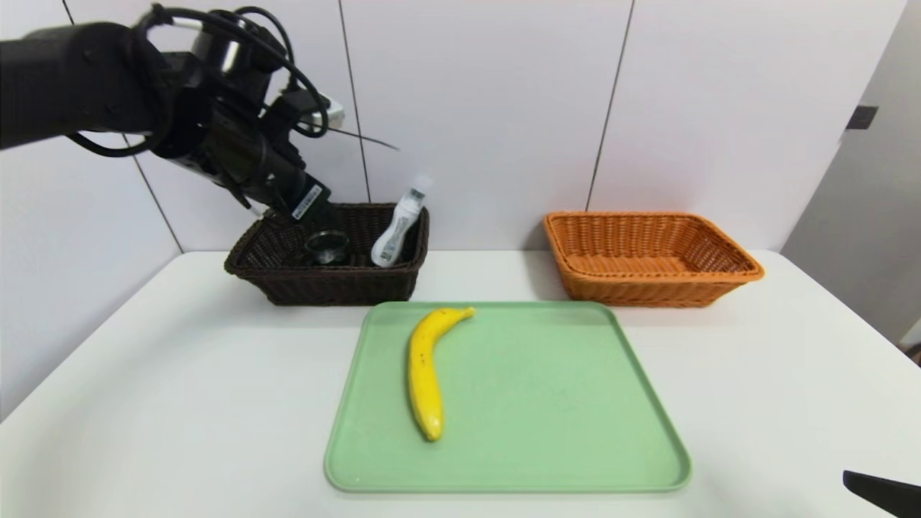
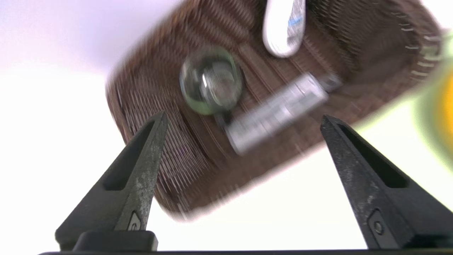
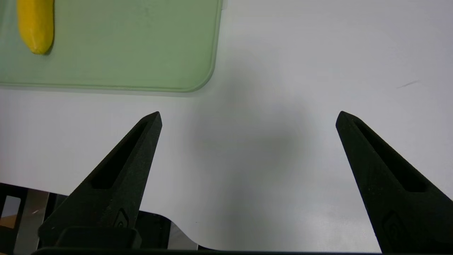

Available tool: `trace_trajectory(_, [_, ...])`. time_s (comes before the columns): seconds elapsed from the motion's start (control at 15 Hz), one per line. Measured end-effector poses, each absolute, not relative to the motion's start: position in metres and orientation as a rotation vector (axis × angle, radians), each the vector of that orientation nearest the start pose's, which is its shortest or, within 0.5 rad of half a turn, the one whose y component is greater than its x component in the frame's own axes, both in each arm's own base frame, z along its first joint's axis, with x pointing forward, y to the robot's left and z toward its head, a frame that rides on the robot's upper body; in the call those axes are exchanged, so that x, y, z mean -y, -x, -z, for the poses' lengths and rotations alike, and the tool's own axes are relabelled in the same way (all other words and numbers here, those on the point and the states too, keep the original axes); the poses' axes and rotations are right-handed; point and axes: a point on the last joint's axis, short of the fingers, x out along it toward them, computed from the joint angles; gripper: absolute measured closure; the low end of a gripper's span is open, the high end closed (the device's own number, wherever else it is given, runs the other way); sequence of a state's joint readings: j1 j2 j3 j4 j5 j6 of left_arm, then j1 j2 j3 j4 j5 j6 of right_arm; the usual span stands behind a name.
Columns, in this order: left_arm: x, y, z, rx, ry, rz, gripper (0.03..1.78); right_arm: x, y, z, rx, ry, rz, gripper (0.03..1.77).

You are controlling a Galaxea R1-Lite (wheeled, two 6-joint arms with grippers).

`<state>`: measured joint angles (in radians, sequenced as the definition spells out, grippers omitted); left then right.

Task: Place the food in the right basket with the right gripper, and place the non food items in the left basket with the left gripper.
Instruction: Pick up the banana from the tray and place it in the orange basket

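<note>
The banana (image 1: 424, 370) lies on the green tray (image 1: 547, 432); its tip shows in the right wrist view (image 3: 35, 26). My left gripper (image 1: 280, 194) hangs over the back left of the dark brown left basket (image 1: 327, 280), open (image 2: 243, 116) and holding nothing. In that basket lie the glass cup (image 2: 210, 79), the grey case (image 2: 283, 106) beside it and the white bottle (image 1: 399, 226), which leans on the right wall. The orange right basket (image 1: 651, 277) holds nothing. My right gripper (image 3: 248, 113) is open above the bare table at the front right corner.
The white table (image 1: 180, 403) carries the tray in the middle and both baskets behind it, close to the white wall. The table's front edge shows below my right gripper (image 1: 881, 493).
</note>
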<state>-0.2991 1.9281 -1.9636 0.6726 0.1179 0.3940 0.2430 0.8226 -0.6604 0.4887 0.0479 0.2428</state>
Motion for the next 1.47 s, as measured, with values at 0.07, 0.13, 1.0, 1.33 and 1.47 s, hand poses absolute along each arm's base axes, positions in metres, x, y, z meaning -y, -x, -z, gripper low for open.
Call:
trace_trajectory(0.07, [0.096,-0.326,-0.311,-0.629,-0.383,0.253,0.24,-0.018,-0.064,-0.210,-0.677,-0.164,-0.210,0.10])
trace_trajectory(0.13, [0.091,-0.313,-0.317,-0.663,-0.286,0.217,0.23,-0.020,-0.068,-0.214,-0.679,-0.160,-0.218,0.10])
trace_trajectory(1.0, [0.038,-0.142,-0.302,-0.906,0.227,-0.053,0.14,-0.104,-0.168,-0.257,-0.779,-0.098,-0.394,0.10])
trace_trajectory(1.33, [0.025,-0.096,-0.305,-0.807,0.207,-0.001,0.12,-0.162,-0.188,-0.250,-0.841,-0.032,-0.454,0.10])
trace_trajectory(1.47, [0.021,-0.080,-0.318,-0.721,0.167,0.044,0.12,-0.179,-0.196,-0.248,-0.866,-0.008,-0.466,0.10])
